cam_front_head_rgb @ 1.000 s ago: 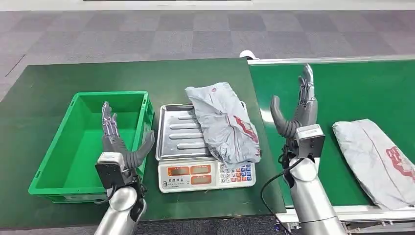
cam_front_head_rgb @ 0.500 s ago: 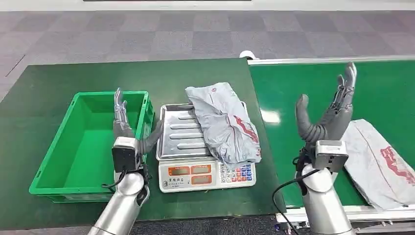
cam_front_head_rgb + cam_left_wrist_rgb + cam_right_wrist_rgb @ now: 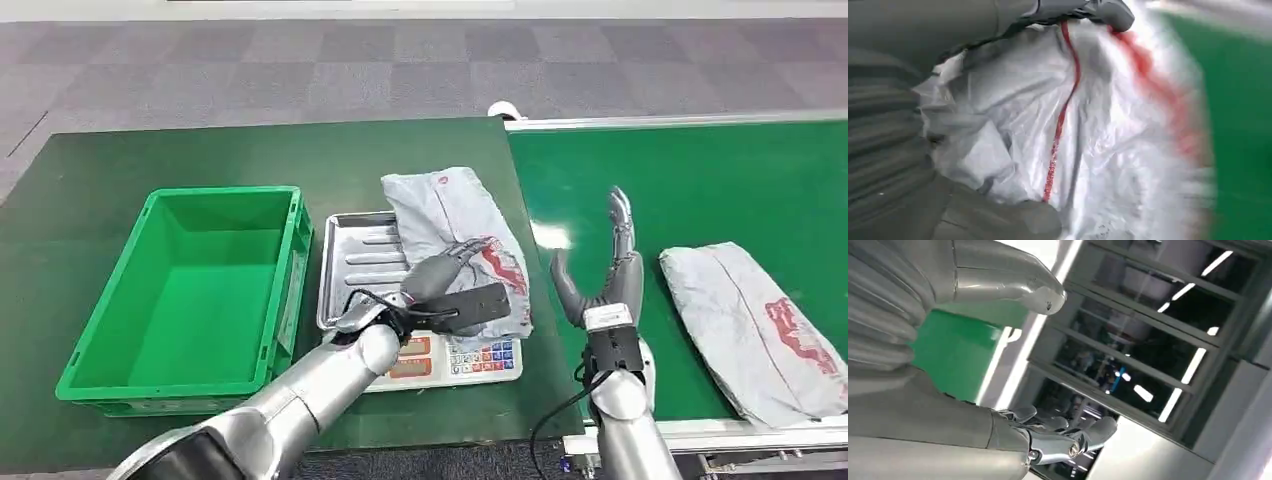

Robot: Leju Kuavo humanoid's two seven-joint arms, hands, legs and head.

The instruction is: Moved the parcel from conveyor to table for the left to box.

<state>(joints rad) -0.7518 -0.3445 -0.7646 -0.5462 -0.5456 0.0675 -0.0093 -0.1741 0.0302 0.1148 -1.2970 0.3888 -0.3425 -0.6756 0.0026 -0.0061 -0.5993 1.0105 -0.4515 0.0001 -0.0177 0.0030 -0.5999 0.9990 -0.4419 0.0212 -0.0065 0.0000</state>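
One parcel (image 3: 455,245) lies across the scale tray (image 3: 360,265); left hand (image 3: 440,278) fingers press it.

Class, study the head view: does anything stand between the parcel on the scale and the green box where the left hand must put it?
Nothing visible does. The parcel lies on the scale, right beside the green box, with the left hand on it.

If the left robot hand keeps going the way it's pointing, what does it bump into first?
Most likely the grey parcel lying on the scale: the left robot hand points right at it, though exact depth is unclear.
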